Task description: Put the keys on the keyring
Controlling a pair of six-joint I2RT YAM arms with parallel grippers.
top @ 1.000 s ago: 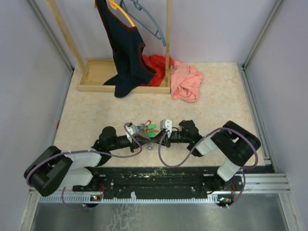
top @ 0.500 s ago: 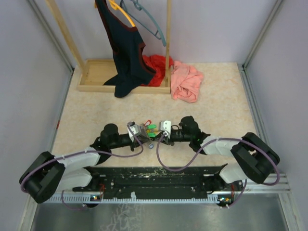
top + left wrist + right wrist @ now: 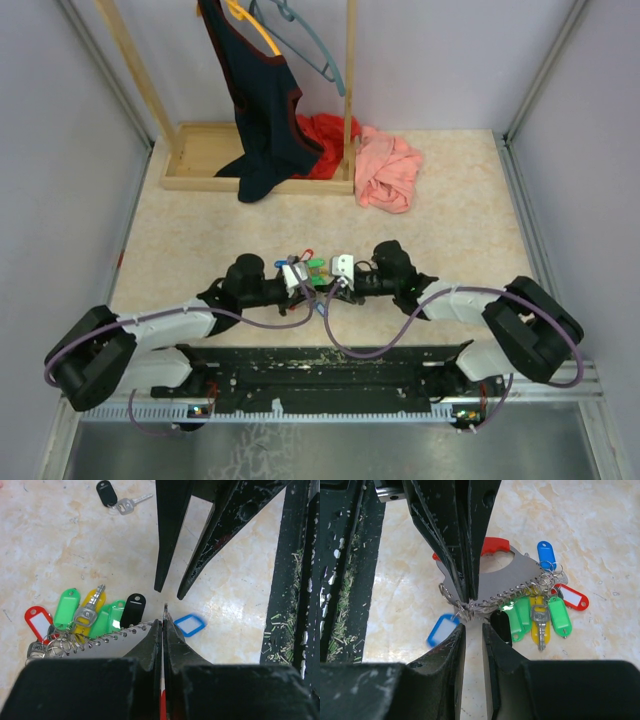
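Observation:
The keyring (image 3: 515, 577) is a grey plate with a red part and a wire coil. My left gripper (image 3: 164, 622) is shut on its edge, low over the table. Keys and tags hang from the coil: green tags (image 3: 557, 615), a yellow tag with a metal key (image 3: 540, 620), a red tag (image 3: 572, 600) and a black one (image 3: 501, 625). A blue tag (image 3: 440, 631) dangles from small rings at the coil's end. My right gripper (image 3: 472, 630) faces the left gripper tip to tip, narrowly open, with nothing between its fingers. In the top view both meet at the bunch (image 3: 315, 268).
A loose key with a black tag (image 3: 112, 495) lies on the table beyond the bunch. At the back stands a wooden rack (image 3: 200, 155) with a dark garment (image 3: 262, 100), beside red cloth (image 3: 325, 135) and pink cloth (image 3: 388, 168). A black rail (image 3: 330, 375) runs along the near edge.
The left gripper has stayed nearly in place with the keyring, close to the right gripper. The right gripper's jaws went from shut to slightly parted, and its arm stretched out lower.

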